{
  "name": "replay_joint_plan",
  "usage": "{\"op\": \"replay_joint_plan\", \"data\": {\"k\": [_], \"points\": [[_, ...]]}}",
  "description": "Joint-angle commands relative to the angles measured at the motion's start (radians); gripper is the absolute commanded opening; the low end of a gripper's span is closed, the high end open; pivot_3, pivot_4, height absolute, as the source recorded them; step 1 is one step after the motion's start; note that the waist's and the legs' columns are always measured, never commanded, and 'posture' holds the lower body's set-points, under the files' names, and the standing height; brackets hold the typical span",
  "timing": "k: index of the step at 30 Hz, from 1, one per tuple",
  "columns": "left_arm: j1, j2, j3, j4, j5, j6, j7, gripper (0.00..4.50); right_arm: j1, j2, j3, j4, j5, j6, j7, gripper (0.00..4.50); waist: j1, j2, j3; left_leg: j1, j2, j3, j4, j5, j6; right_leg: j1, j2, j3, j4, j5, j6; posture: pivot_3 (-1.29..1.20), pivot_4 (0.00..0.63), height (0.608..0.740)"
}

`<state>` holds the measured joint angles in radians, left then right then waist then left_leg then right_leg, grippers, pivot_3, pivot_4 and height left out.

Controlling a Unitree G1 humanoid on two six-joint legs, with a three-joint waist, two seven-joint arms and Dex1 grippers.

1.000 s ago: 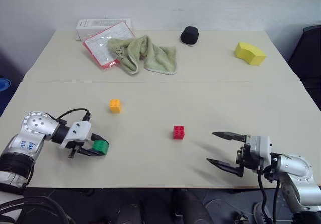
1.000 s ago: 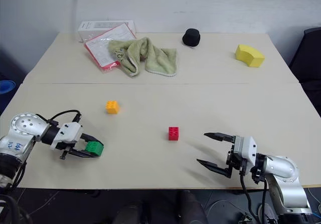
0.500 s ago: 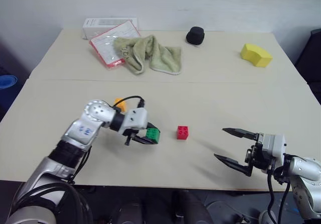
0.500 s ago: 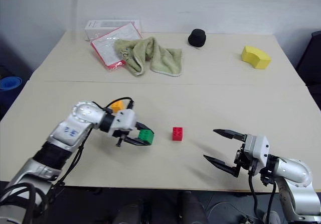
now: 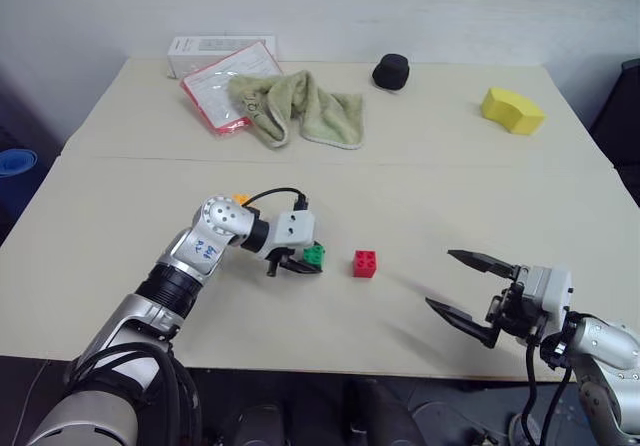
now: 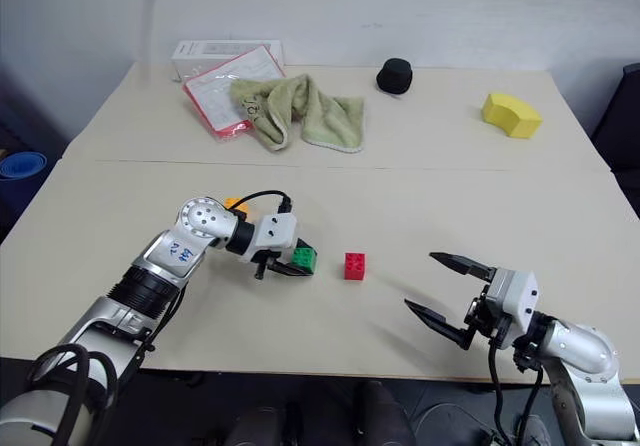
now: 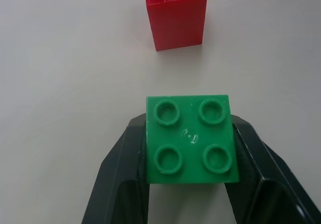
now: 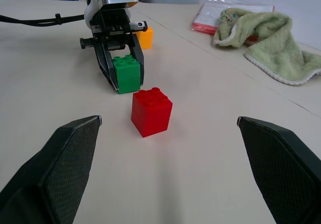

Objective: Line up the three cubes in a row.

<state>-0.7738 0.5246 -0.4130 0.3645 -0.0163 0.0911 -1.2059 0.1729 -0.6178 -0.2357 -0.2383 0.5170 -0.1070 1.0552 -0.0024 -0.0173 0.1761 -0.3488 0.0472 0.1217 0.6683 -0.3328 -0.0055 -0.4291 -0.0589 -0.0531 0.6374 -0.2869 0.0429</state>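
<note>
1. One bench (image 5: 420,206) carries everything.
2. One green towel (image 5: 295,106) lies at the far side, overlapping one red-edged sheet (image 5: 225,84); one white box (image 5: 215,50) sits behind them.
3. One yellow wedge (image 5: 512,109) and one black cap (image 5: 391,70) sit far off to the right.
4. My two tools: the left tool (image 5: 305,262) is clamped on the green cube (image 5: 314,255); the right tool (image 5: 468,288) hangs spread wide, empty, near the front edge.
5. Three cubes: green in my grip, just left of the red cube (image 5: 365,263), not touching; the orange cube (image 8: 145,37) sits behind my left arm.
</note>
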Motion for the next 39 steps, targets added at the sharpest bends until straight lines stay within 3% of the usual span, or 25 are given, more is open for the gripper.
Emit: {"op": "replay_joint_plan", "data": {"k": [1, 9, 12, 19, 24, 33, 39], "points": [[0.017, 0.025, -0.002, -0.051, -0.002, 0.047, -0.060, 1.52, -0.001, 0.009, 0.005, -0.032, -0.001, -0.018, -0.005, 4.50, -0.002, 0.000, 0.000, 0.000, 0.000, 0.000, 0.000, 0.000, 0.000, 0.000, 0.000, 0.000, 0.000, 0.000, 0.000, 0.00, 0.150, 0.740], [0.039, 0.031, 0.017, -0.080, 0.007, 0.102, -0.054, 1.52, -0.026, 0.022, 0.030, 0.010, -0.018, -0.037, 0.004, 4.50, -0.001, 0.000, 0.000, 0.000, 0.000, 0.000, 0.000, 0.000, 0.000, 0.000, 0.000, 0.000, 0.000, 0.000, 0.000, 0.00, 0.150, 0.740], [0.039, 0.017, 0.040, -0.071, 0.019, 0.092, 0.003, 2.45, -0.030, 0.025, 0.035, 0.018, -0.021, -0.041, 0.006, 4.50, -0.001, 0.000, 0.000, 0.000, 0.000, 0.000, 0.000, 0.000, 0.000, 0.000, 0.000, 0.000, 0.000, 0.000, 0.000, 0.00, 0.150, 0.740], [0.086, 0.049, 0.116, -0.176, -0.082, 0.095, -0.053, 4.49, -0.039, 0.034, 0.052, 0.035, -0.014, -0.037, 0.018, 4.50, -0.001, 0.000, 0.000, 0.000, 0.000, 0.000, 0.000, 0.000, 0.000, -0.001, 0.000, 0.000, 0.000, 0.000, 0.000, 0.00, 0.150, 0.740], [0.161, 0.100, 0.208, -0.251, -0.106, 0.042, -0.016, 4.49, -0.059, 0.034, 0.069, 0.058, -0.011, -0.037, 0.033, 4.50, -0.004, 0.000, 0.000, 0.000, 0.000, 0.000, 0.000, 0.000, 0.000, 0.000, 0.000, 0.000, 0.000, 0.000, 0.000, 0.00, 0.150, 0.740], [0.606, 0.200, 0.589, -0.506, -0.280, 0.020, 0.110, 4.49, -0.155, 0.080, 0.097, 0.063, 0.034, -0.033, 0.059, 4.50, -0.020, 0.000, 0.000, 0.001, 0.002, 0.001, -0.001, 0.000, 0.000, 0.000, -0.002, 0.000, 0.001, 0.000, 0.000, 0.00, 0.150, 0.740], [0.857, 0.105, 0.957, -0.413, -0.363, -0.020, 0.340, 4.49, -0.204, 0.115, 0.110, 0.111, 0.007, -0.096, 0.068, 4.50, -0.023, 0.000, 0.000, 0.003, 0.002, -0.001, -0.003, -0.004, 0.005, 0.001, -0.003, -0.001, 0.000, 0.000, 0.000, 0.00, 0.150, 0.740]]}}
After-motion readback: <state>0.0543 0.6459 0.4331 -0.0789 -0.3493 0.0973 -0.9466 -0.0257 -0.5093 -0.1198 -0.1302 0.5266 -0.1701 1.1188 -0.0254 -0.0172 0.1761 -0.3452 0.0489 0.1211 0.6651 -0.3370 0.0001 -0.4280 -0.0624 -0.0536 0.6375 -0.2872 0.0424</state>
